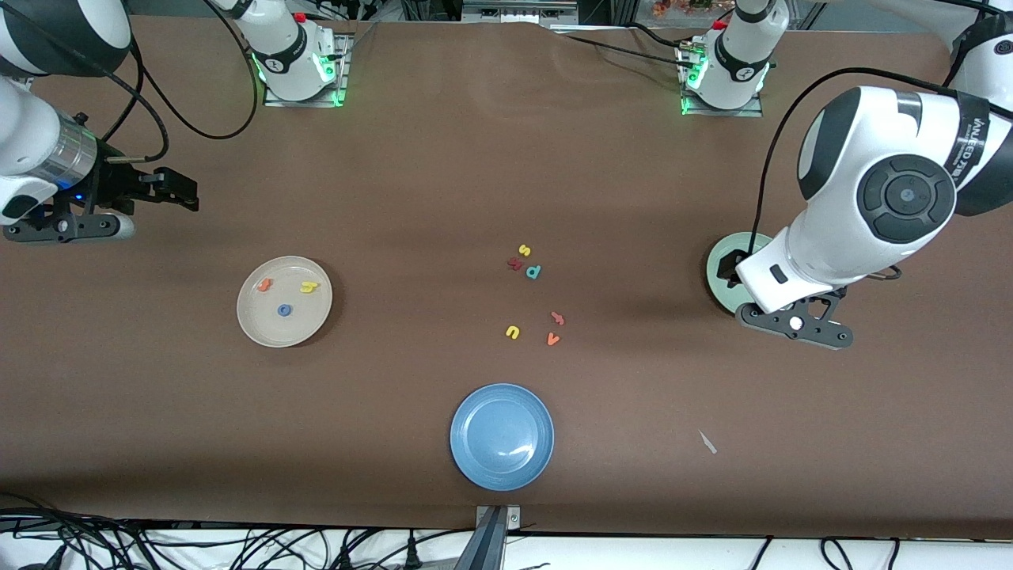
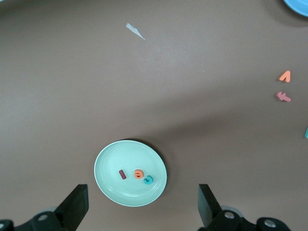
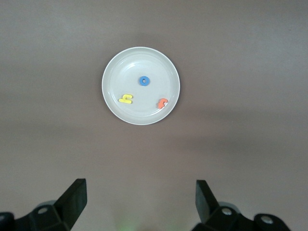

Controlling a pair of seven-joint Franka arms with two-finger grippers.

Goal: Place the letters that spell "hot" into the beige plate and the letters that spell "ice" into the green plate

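Place: robotics lab bench
Surface: brown table (image 1: pixel 443 158) with two arm bases (image 1: pixel 297 59) bolted on metal plates, lit green
Edge: loose black cables (image 1: pixel 119 546) nearest the front camera
Props: plastic letters (image 1: pixel 530 271), coloured plates (image 1: pixel 502 436)

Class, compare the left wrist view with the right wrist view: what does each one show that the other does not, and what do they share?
Only the left wrist view: the pale mint-green plate holding the dark red i, orange e and teal c.

Only the right wrist view: the cream-beige plate holding the yellow h, blue ring-shaped o and orange t.

Both: brown table and an open gripper, left gripper, right gripper.
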